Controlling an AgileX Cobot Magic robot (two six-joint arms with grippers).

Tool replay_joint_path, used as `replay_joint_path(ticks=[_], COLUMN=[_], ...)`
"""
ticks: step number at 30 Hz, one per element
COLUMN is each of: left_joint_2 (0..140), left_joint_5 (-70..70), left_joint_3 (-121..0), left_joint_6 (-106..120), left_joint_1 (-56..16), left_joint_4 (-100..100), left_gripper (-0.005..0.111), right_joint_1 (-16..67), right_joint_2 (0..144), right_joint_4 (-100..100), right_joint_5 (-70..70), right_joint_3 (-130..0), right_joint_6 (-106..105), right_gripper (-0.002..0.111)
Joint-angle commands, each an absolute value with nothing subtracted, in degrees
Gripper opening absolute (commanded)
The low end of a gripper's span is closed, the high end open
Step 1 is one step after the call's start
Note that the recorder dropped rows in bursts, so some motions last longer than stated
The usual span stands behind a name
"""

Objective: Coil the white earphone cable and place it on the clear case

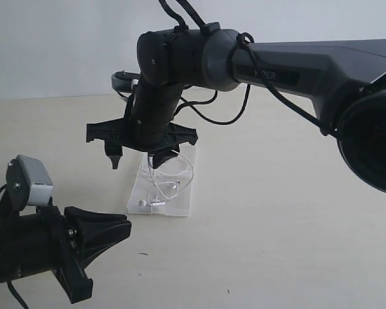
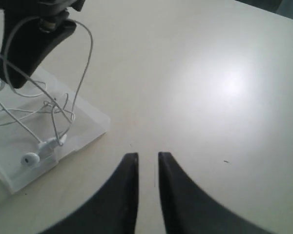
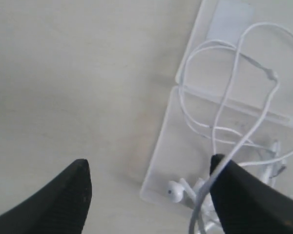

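The clear case (image 1: 182,207) lies flat on the table in the middle of the exterior view. The white earphone cable (image 1: 174,175) rests on it in loose loops, with both earbuds (image 2: 30,158) near one end of the case (image 2: 90,124). My right gripper (image 1: 139,158) hovers just above the case, open wide. One strand of the cable (image 3: 275,76) is draped over one of its fingers (image 3: 244,195) and rises off the case (image 3: 161,165). My left gripper (image 2: 147,156) sits low at the front left (image 1: 127,226), clear of the case. Its fingers stand a narrow slit apart with nothing between them.
A white sticker (image 3: 229,17) marks the case's far panel. The right arm (image 1: 296,71) with its thick black cables spans the upper right. The beige table (image 1: 296,225) meets a pale wall at the back. A grey camera housing (image 1: 31,180) tops the left arm.
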State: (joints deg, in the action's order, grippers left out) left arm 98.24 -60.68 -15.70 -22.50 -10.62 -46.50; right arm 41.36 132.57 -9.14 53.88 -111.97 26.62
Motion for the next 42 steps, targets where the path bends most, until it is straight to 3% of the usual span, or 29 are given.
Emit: replay_joint_path(ticks=[1,4,5,12,42], left_joint_2=[100.6,101.9,102.3,105.2,113.3], left_joint_5=[-60.5,-60.5,-60.4,-59.2,-48.5], left_joint_3=[-18.0,-19.5,-20.1,-25.5,-42.3], left_joint_6=[-22.7,-23.2,-23.3,-24.1,-24.4], left_joint_1=[-10.5,-10.7,-11.0,-15.1,-17.4], left_joint_4=[-47.3,-47.3,-47.3,-47.1,-42.3], left_gripper=[0.050,0.074,0.075,0.064,0.059], right_joint_1=[41.4,41.4,41.4,41.4,41.4], right_joint_2=[132.2,132.2,132.2,132.2,132.2], right_joint_4=[-13.6,-11.4,-10.1,-8.7,-10.8], right_joint_5=[50.1,50.0,50.0,49.5,54.8], right_joint_3=[-112.4,-112.4,-112.4,-112.4,-119.7], right_joint_6=[27.2,27.1,27.1,27.0,24.5], right_gripper=[0.066,0.066,0.066,0.066,0.066])
